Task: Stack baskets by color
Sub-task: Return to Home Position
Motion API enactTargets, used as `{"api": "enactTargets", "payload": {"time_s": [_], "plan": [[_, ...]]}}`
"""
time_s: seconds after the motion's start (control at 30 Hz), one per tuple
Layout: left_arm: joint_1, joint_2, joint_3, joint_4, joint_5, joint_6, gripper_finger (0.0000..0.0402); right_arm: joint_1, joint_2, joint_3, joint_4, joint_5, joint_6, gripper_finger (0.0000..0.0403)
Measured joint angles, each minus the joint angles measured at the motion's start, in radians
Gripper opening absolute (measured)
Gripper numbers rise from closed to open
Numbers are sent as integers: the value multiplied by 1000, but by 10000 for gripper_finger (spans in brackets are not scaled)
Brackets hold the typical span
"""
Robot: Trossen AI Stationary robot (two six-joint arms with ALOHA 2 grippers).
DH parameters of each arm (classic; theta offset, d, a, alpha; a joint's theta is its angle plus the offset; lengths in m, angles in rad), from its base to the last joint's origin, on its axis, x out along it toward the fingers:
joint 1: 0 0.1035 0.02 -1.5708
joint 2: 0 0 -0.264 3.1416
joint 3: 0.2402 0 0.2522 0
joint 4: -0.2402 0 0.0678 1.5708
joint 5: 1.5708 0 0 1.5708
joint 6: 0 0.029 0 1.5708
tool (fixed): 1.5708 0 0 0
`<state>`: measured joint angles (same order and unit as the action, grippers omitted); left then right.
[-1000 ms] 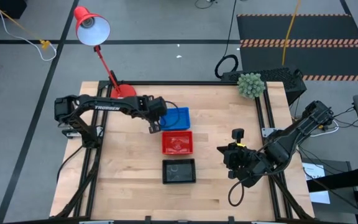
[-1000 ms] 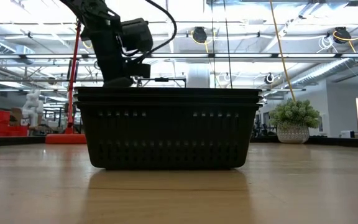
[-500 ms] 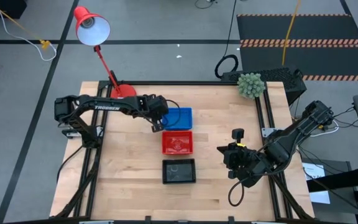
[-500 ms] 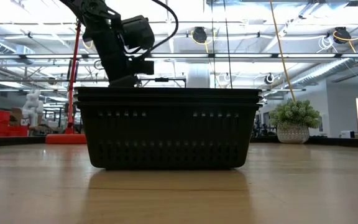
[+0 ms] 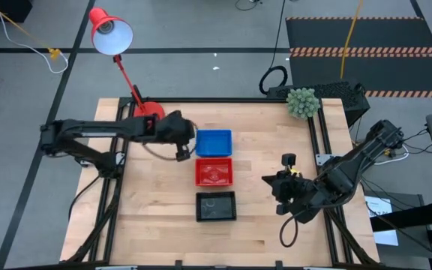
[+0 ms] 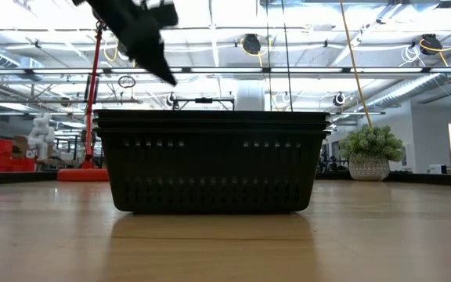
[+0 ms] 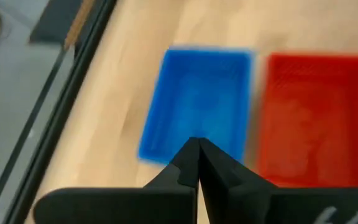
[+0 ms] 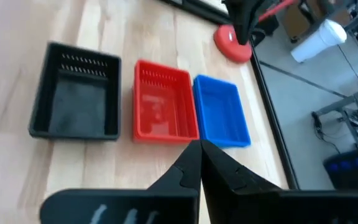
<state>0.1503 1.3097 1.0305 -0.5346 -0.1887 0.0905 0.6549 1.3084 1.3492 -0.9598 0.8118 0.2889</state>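
Three basket stacks stand in a row at the table's middle: blue (image 5: 213,142) farthest, red (image 5: 214,172) in the middle, black (image 5: 216,206) nearest. In the low view the black stack (image 6: 210,160) shows nested rims and hides the other two. My left gripper (image 5: 182,154) is shut and hangs in the air just left of the blue stack (image 7: 197,106), touching nothing; it shows blurred in the low view (image 6: 151,47). My right gripper (image 5: 270,182) is shut and waits in the air right of the row, looking across the three stacks (image 8: 163,109).
A red desk lamp (image 5: 111,31) stands with its base (image 5: 150,111) at the table's far left, close behind my left arm. A small potted plant (image 5: 301,103) sits at the far right corner. Bare wood lies left, right and in front of the baskets.
My left gripper has risen and drawn back toward the table's left edge, away from the blue stack's left rim, tipping less steeply downward. The blue stack, which the gripper partly covered before, now shows whole. My right arm has kept still.
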Motion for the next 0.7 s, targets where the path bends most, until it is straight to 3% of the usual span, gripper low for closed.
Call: {"api": "enactTargets", "payload": {"time_s": [0.13,0.37,0.5,0.7], "plan": [[-142,-75,-32,27,-31,-24,3,1,-62,-106,176,-10,-95,0],[-397,-199,-182,155,-185,-63,3,-22,-268,-362,582,-175,-330,0],[-444,-276,-265,257,-200,-49,7,-44,-392,-488,726,-255,-404,0],[-434,-383,-413,450,-148,24,3,-75,-541,-623,782,-292,-443,0]]}}
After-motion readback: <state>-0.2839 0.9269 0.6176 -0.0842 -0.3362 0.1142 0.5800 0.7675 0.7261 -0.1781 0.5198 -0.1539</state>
